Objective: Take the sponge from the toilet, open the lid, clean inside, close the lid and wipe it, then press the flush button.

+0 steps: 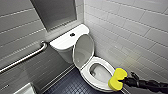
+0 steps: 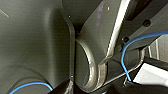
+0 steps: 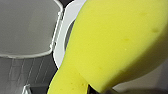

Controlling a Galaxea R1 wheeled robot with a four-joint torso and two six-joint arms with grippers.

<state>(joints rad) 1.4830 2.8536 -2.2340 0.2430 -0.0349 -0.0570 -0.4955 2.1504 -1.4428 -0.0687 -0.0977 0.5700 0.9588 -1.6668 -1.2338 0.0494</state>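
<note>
My right gripper (image 1: 124,80) clamps the sponge (image 1: 117,79) at the toilet (image 1: 86,73) rim's near right; lid (image 1: 83,50) stands up.

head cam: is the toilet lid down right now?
No, the lid stands raised and the bowl of the toilet lies open in front of it.

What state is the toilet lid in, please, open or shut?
Open: the lid stands raised toward the tank, with the bowl uncovered.
</note>
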